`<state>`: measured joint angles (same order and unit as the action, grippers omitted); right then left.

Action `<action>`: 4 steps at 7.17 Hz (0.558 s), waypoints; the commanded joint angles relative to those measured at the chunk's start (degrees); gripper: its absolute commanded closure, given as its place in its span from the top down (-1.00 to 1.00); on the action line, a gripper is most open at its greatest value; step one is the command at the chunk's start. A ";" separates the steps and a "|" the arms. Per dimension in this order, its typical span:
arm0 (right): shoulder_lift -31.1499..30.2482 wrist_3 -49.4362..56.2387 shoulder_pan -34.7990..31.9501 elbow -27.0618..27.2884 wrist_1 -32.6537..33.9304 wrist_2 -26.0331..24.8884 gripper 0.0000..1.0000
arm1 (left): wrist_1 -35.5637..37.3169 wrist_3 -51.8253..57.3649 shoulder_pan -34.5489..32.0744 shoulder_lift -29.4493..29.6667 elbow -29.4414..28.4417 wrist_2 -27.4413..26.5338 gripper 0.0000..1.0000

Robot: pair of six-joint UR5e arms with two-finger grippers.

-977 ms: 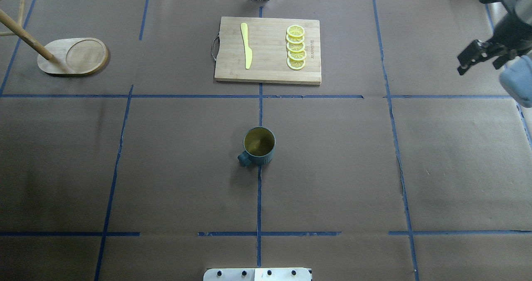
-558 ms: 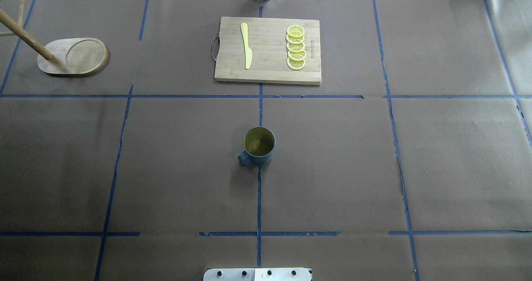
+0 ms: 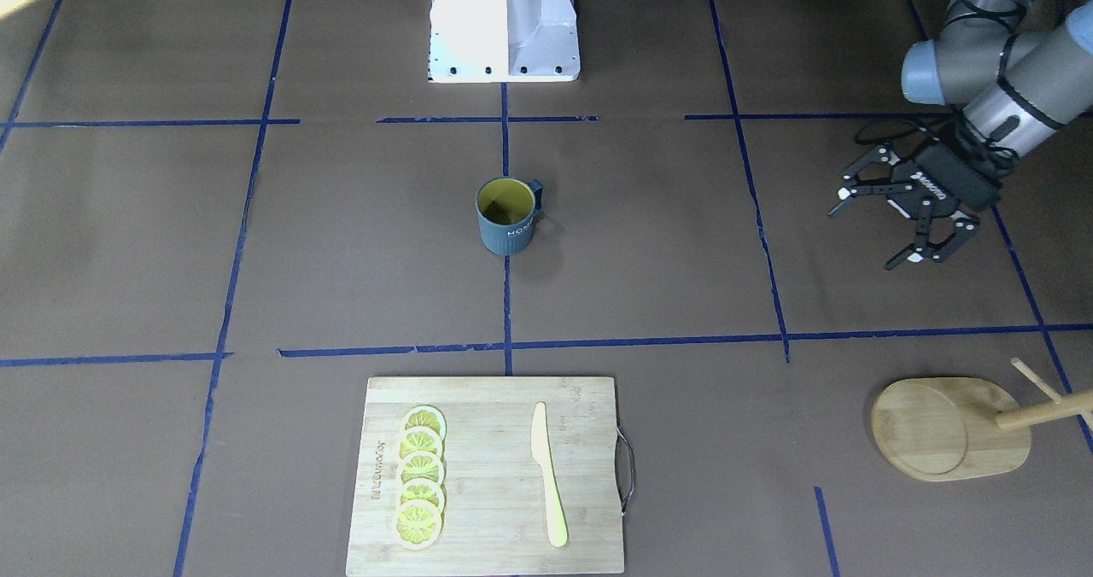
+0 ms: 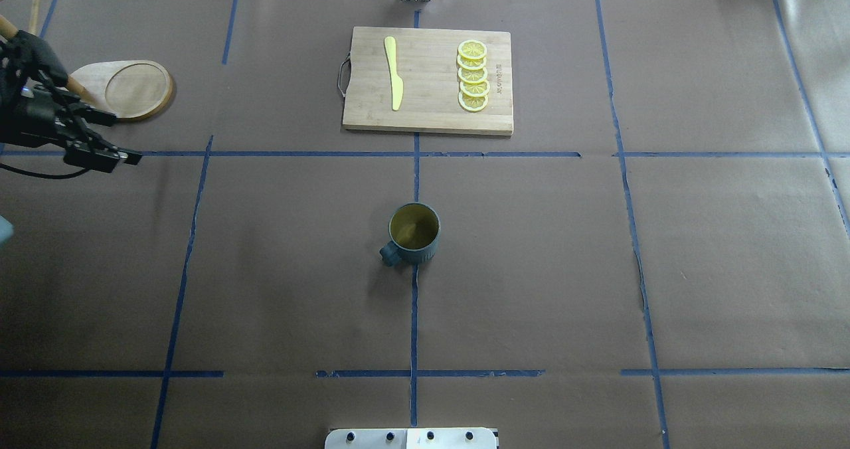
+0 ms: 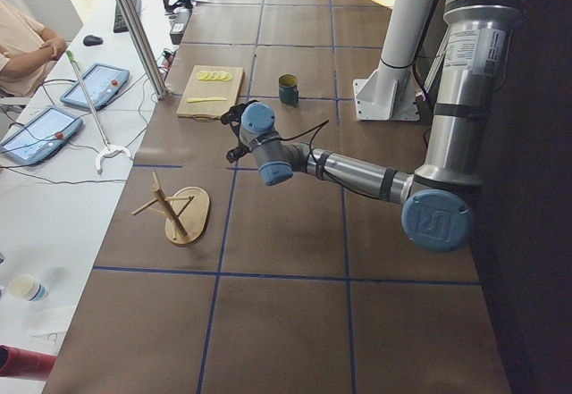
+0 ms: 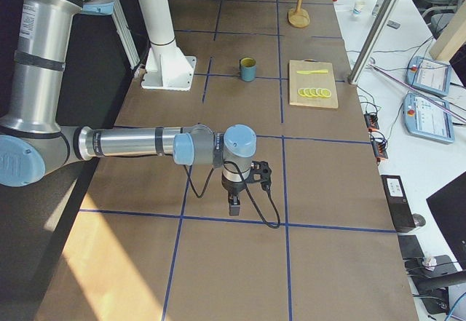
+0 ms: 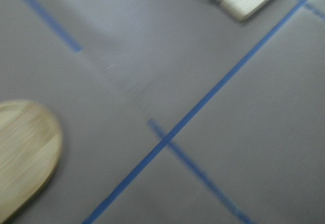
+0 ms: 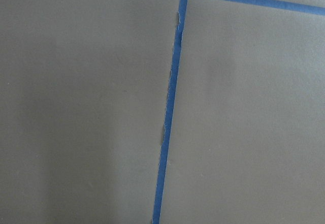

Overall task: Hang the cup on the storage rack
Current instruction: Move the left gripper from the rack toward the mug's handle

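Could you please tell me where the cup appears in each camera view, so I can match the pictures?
Exterior front-facing: the cup stands just above centre.
Overhead exterior: cup just below centre.
Exterior left: cup upper middle, right of the cutting board.
Exterior right: cup upper middle, left of that board.
Left wrist-mounted: not in it.
Right wrist-mounted: not in it.
Shared landmark: the cutting board.
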<state>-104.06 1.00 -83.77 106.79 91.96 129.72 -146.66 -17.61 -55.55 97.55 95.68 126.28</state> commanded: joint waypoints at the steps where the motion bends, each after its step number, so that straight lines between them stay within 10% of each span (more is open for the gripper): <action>1: -0.18 -0.03 -0.08 -0.01 -0.12 0.10 1.00 | -10.01 -4.19 16.19 2.37 0.21 -19.83 1.00; 4: -0.18 -0.03 -0.08 -0.01 -0.12 0.10 1.00 | -10.31 -4.01 35.69 9.30 -0.32 -41.37 0.99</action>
<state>-104.24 0.97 -83.85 106.76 91.85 129.79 -156.82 -21.51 -28.80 104.12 95.77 95.44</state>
